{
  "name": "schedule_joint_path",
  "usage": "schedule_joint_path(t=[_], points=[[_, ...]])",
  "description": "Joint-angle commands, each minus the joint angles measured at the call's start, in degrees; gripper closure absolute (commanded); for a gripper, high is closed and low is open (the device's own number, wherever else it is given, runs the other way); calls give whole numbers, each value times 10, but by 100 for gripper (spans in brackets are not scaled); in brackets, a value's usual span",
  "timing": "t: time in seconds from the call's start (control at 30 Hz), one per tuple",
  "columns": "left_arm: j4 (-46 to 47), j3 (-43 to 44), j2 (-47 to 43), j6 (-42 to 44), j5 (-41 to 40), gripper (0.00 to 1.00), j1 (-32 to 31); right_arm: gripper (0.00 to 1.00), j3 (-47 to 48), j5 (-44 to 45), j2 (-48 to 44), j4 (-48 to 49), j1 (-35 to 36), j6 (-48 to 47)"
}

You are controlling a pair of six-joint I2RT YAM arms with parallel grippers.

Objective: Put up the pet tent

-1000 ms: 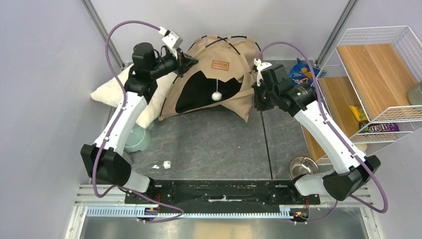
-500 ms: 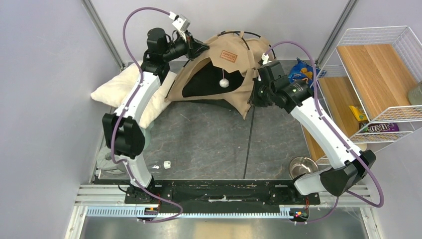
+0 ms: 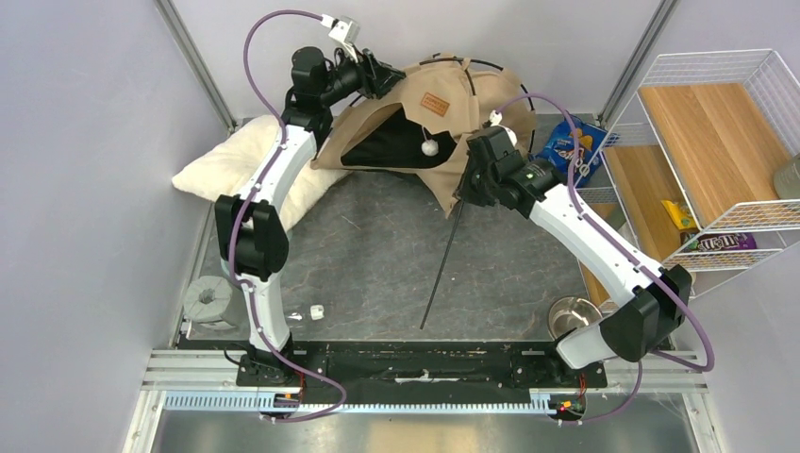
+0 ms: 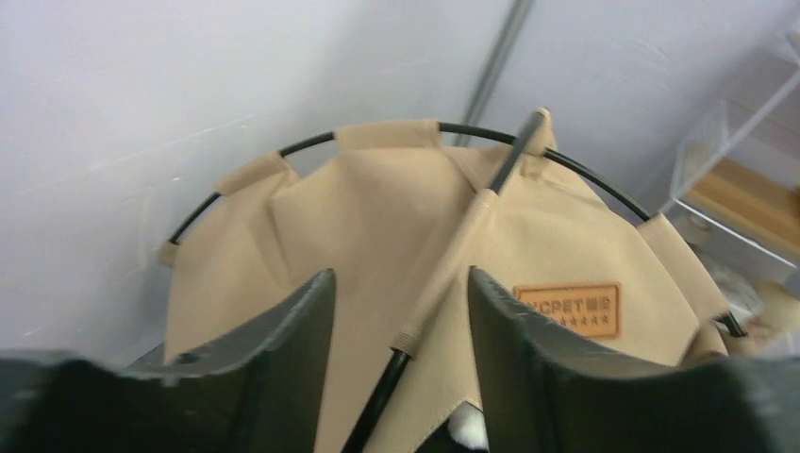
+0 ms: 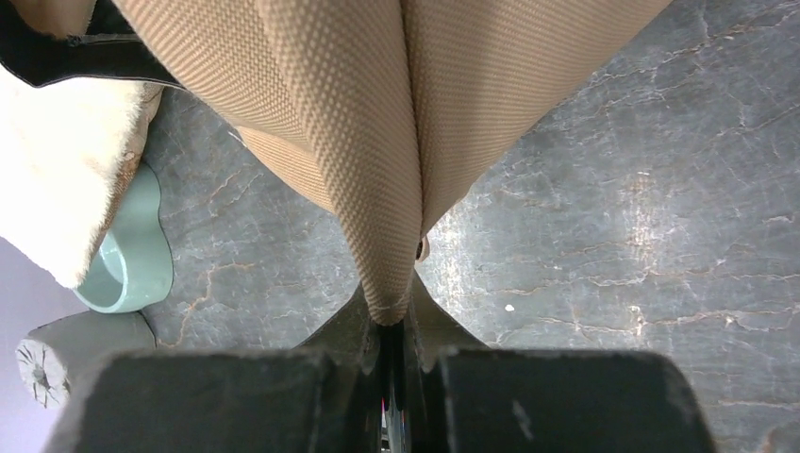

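Pet tent (image 3: pixel 476 118) sits at the far end of the worktop (image 3: pixel 377 255), sagging & tipped toward the back wall, not standing true yet. Left fingers (image 4: pixel 292 359) are spread at the tent's top-left w/ the sleeved pole (image 4: pixel 443 269) running btwn them; no pinch seen. Right fingers (image 5: pixel 354 330) are pressed together on the tent's near-right corner fold, fabric pinched tight. A black rod (image 3: pixel 441 269) runs from that corner out over the worktop.

Step, as I read it: seat that rod & square the frame. To do it well: firm corner pinch, feed the rod along its sleeve line, not across it. Left side only steadies the apex. Go slow so the poles bow evenly w/o kinking.

Surface: dark stone-look mat, flat, prob. grippy enough. Room is tight: pillow (image 3: pixel 226 170) touching the tent's left, snack bag (image 3: pixel 571 142) just right of it, wire rack (image 3: pixel 717 142) further right, wall close behind.
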Motion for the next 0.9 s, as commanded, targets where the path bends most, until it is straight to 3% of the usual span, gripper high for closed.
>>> schedule_joint_path(t=[0.0,0.03,0.1,0.23,0.33,0.63,0.87], points=[[-7,33,-9,-15,-113,32,-2,93,7,31,11,60,-3,41],[-19,33,-12,-7,-138,24,-2,90,8,28,14,60,-3,40],[-49,34,-22,13,-173,18,-2,78,5,19,14,64,-4,36],[-105,30,-47,41,-219,16,-2,44,-3,-4,7,66,-4,14],[-134,11,-75,53,-243,16,-2,32,-27,-26,-11,65,-4,-9],[-179,-30,-145,97,-280,14,-1,30,-124,-116,-84,84,-4,-66],[-205,-41,-171,124,-287,9,0,22,-129,-232,-124,91,-4,-131]])
